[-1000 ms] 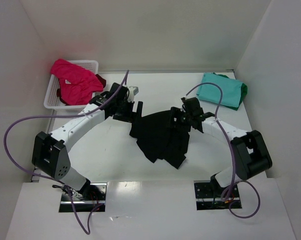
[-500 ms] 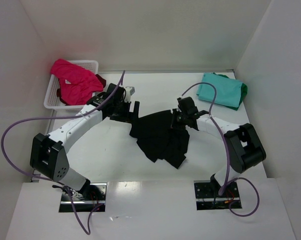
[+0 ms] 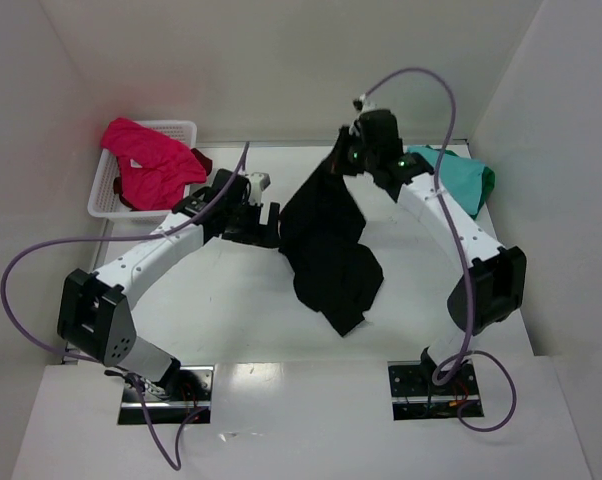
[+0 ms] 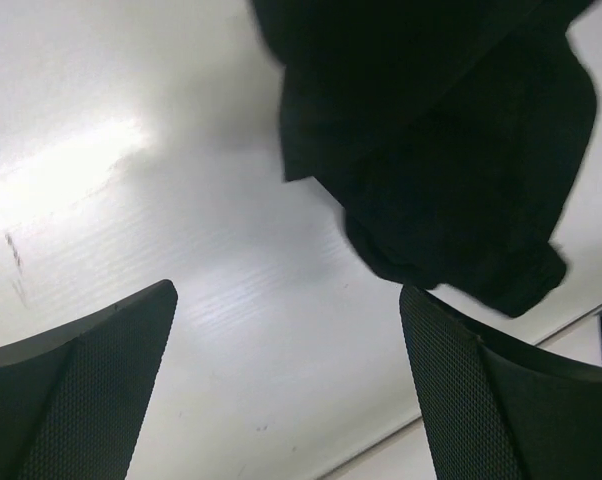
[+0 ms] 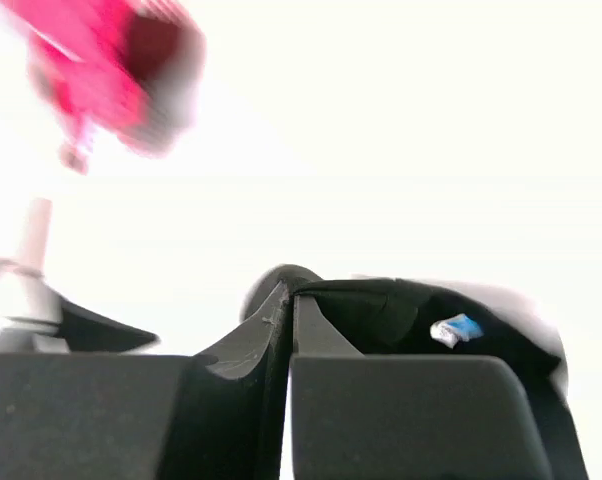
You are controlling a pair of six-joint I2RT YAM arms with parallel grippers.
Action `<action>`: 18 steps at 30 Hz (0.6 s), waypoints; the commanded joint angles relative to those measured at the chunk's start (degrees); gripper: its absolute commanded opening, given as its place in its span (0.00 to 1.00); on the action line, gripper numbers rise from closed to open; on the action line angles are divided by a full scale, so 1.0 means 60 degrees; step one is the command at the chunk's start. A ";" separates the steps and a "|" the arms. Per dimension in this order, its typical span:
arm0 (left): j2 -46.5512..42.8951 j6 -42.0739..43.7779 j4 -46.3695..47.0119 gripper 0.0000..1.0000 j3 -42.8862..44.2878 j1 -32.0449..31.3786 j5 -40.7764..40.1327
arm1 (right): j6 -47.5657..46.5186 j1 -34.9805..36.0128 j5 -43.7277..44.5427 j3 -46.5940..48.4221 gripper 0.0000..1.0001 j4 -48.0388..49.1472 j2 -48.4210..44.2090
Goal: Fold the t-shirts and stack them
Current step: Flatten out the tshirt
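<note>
My right gripper [image 3: 349,158] is raised over the back of the table, shut on the neck end of the black t-shirt [image 3: 331,250], which hangs down from it and trails onto the table. In the right wrist view the fingers [image 5: 289,300] are pressed together on black cloth [image 5: 401,310], beside its light-blue neck label [image 5: 456,328]. The left gripper [image 3: 266,222] is open, held above the table by the shirt's left edge. In the left wrist view its fingers [image 4: 286,370] stand wide apart over bare table, with the black shirt [image 4: 441,150] ahead of them.
A folded teal t-shirt [image 3: 446,180] lies on a green one [image 3: 488,180] at the back right. A white lattice basket [image 3: 101,205] at the back left holds a magenta-pink t-shirt [image 3: 151,160] and a dark red one [image 3: 201,158]. White walls enclose the table [image 3: 221,300].
My right gripper shut on the black t-shirt and lifted it up and toward the back; the shirt now hangs stretched instead of lying bunched. The left arm barely moved.
</note>
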 commanded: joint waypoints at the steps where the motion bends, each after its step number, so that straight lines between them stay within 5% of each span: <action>1: -0.0995 -0.0053 0.2286 1.00 0.0049 0.0015 0.0629 | -0.0584 -0.0024 -0.0097 0.2767 0.00 -0.0828 0.0114; 11: -0.0406 0.0199 0.5653 1.00 0.0283 -0.0073 0.1484 | -0.0584 -0.0024 -0.0337 0.5664 0.00 -0.1194 0.0147; 18: 0.0898 -0.0078 0.5584 1.00 0.0324 -0.0077 0.0921 | -0.0672 -0.0024 -0.0063 0.6891 0.00 -0.1385 -0.0152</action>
